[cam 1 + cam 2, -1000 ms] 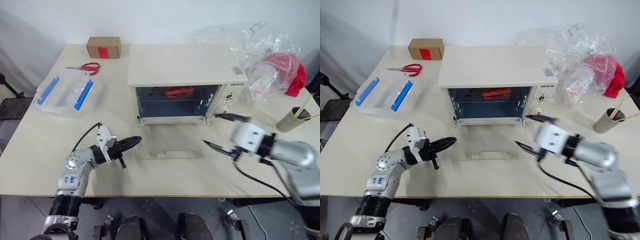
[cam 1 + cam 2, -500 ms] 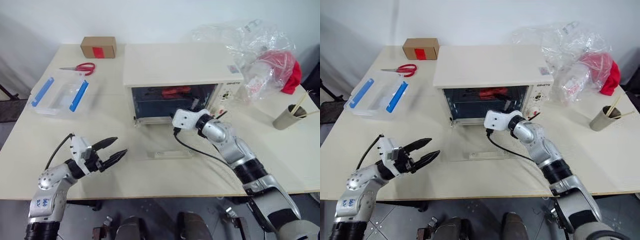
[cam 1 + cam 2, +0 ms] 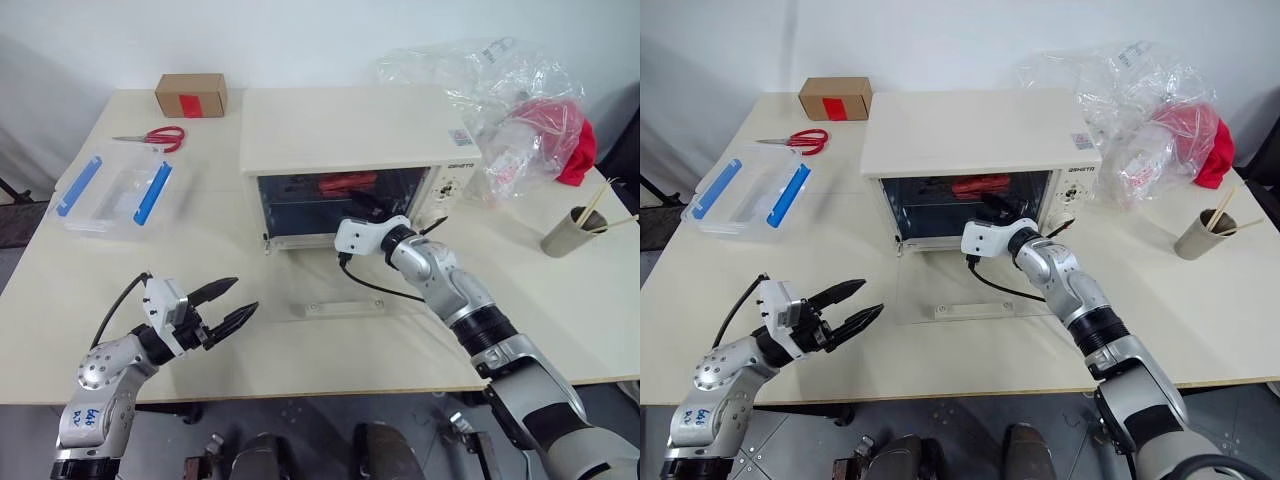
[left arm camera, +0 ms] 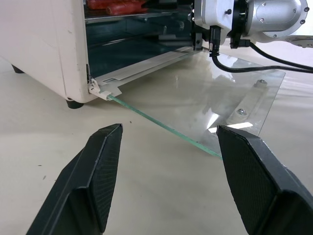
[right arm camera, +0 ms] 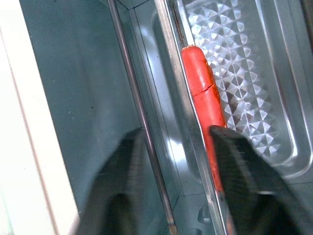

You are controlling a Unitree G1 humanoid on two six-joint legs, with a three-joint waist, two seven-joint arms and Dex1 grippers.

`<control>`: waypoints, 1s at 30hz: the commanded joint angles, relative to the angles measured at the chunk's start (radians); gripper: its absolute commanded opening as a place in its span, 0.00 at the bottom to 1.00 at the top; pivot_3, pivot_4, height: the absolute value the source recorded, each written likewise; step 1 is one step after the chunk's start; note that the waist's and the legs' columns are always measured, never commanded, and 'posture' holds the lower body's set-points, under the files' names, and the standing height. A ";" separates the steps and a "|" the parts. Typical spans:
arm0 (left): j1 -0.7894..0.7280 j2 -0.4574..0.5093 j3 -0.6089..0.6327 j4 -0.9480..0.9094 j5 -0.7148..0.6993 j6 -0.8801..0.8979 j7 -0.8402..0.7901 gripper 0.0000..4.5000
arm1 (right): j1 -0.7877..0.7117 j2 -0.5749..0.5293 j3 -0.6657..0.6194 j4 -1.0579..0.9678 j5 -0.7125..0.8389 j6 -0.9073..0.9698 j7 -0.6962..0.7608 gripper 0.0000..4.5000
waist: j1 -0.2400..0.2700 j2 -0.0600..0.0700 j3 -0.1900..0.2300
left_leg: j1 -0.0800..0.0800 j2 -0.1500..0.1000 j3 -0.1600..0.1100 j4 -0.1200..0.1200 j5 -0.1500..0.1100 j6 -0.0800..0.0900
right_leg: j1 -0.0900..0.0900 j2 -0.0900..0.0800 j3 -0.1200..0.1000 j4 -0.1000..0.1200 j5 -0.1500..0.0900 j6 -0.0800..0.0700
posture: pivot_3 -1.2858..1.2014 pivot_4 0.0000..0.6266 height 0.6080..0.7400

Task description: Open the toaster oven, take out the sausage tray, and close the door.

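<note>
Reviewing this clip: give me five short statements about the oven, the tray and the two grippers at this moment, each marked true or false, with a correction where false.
1. The door lies open, flat on the table. True.
2. The sausage tray sits on the table in front of the toaster oven. False: it is inside the oven.
3. The right gripper reaches into the oven at the tray's rim. True.
4. The left gripper holds the door's handle. False: it hovers open, apart from the door.
5. The red scissors lie inside the clear plastic box. False: they lie on the table beyond it.
</note>
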 commanded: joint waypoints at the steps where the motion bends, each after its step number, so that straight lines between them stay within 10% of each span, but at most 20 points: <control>1: 0.001 -0.002 0.000 -0.039 -0.009 -0.007 0.004 0.72 | -0.006 0.006 -0.016 -0.032 0.012 0.035 0.024 0.12 | 0.000 0.000 0.000 | 0.000 0.000 0.000 0.000 0.000 0.000 | 0.000 0.000 0.000 0.000 0.000 0.000 | 0.52 0.24 1.00; 3: -0.001 -0.007 -0.005 -0.038 -0.009 -0.006 0.004 0.72 | -0.004 0.000 -0.019 -0.051 0.008 0.047 0.029 0.00 | 0.000 -0.002 -0.001 | 0.000 0.000 0.000 0.000 0.000 0.000 | 0.000 0.000 0.000 0.001 0.000 0.000 | 0.52 0.24 1.00; 30: -0.116 -0.025 0.041 0.075 -0.070 0.063 0.004 0.72 | 0.279 -0.258 -0.159 -0.673 0.228 -0.086 0.425 0.00 | 0.007 -0.001 0.001 | -0.010 0.000 0.002 -0.001 0.000 0.000 | -0.014 0.000 0.000 0.002 0.000 0.000 | 0.52 0.24 1.00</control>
